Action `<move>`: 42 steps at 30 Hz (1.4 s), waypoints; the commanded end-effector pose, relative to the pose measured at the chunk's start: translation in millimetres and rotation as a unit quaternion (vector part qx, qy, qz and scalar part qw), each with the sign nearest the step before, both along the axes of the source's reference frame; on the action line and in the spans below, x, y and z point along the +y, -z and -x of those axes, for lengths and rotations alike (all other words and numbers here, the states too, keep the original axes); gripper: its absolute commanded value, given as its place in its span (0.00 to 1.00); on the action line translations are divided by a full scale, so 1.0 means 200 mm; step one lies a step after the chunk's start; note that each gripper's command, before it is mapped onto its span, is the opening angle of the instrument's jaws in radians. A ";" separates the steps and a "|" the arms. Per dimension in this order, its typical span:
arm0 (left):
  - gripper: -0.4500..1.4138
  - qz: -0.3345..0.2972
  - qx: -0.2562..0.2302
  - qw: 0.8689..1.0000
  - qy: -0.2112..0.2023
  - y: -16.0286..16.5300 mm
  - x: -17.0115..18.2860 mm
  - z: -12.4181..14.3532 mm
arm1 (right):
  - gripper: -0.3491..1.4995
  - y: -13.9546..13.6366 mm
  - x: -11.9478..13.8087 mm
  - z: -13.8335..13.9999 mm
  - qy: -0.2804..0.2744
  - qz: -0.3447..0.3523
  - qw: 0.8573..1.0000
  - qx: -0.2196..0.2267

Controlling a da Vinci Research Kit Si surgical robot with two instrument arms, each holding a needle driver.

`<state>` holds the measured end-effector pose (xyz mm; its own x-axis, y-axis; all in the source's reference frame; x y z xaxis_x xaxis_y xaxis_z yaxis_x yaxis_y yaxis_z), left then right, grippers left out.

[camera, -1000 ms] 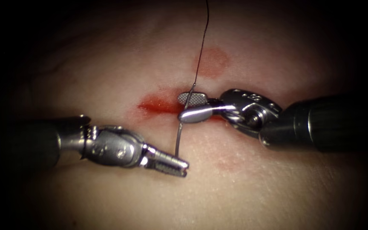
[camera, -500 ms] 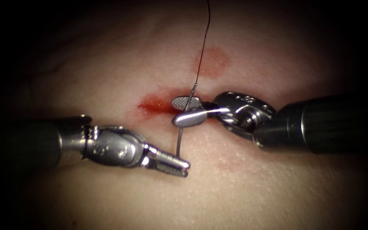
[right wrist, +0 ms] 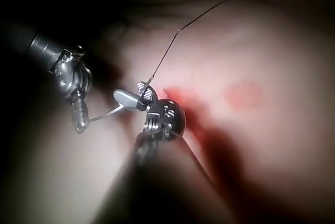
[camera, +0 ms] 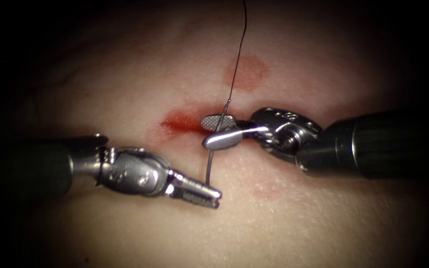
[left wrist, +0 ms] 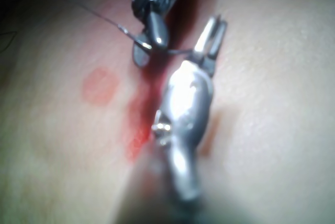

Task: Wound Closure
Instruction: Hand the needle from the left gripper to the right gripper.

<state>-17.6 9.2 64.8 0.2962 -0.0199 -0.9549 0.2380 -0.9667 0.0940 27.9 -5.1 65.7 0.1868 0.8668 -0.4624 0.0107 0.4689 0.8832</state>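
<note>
My left tool (camera: 209, 192) lies low over the tissue (camera: 125, 79), on the near side of the cut (camera: 184, 121) and left of the needle. Its fingers (camera: 194, 187) are slightly parted and hold the needle near its lower end. In the left wrist view the same tool (left wrist: 212, 38) shows its two fingers (left wrist: 209, 33) spread a little, with the needle's end held between them.

The needle (camera: 208, 164) stands nearly upright across the cut, its lower end down by the tissue on the near side; whether the point is in the tissue I cannot tell. Red fluid (camera: 179, 120) fills the cut to the left of it.

My right tool (camera: 219, 130) comes in from the right and its fingers (camera: 222, 140) are open around the needle high along its curve, near the thread end. From there the thread (camera: 235, 64) runs up and away over the far side of the tissue, past a pale red spot (camera: 247, 72). The right wrist view shows the right tool's fingers open around the needle (right wrist: 107, 113), the thread (right wrist: 167, 51) rising from it, and the left tool (right wrist: 79, 116) at the needle's other end.
</note>
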 end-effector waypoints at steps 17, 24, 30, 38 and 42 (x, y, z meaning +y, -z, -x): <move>0.05 -0.001 -0.001 1.000 -0.001 -0.003 -0.001 0.003 | 0.00 -0.003 -0.002 -0.002 -0.004 -0.024 1.000 -0.001; 0.05 0.000 -0.001 1.000 0.000 -0.003 -0.001 0.003 | 0.00 -0.002 -0.001 -0.002 -0.017 -0.025 1.000 0.003; 0.05 0.000 -0.002 1.000 0.001 -0.003 -0.001 0.004 | 0.00 0.000 0.000 -0.003 -0.034 -0.028 0.999 0.017; 0.05 0.000 -0.002 1.000 0.001 -0.003 -0.001 0.005 | 0.00 0.002 0.001 -0.005 -0.042 -0.030 0.998 0.021; 0.05 0.003 -0.002 1.000 0.001 -0.003 0.000 0.005 | 0.00 0.002 0.001 -0.004 -0.041 -0.030 0.998 0.021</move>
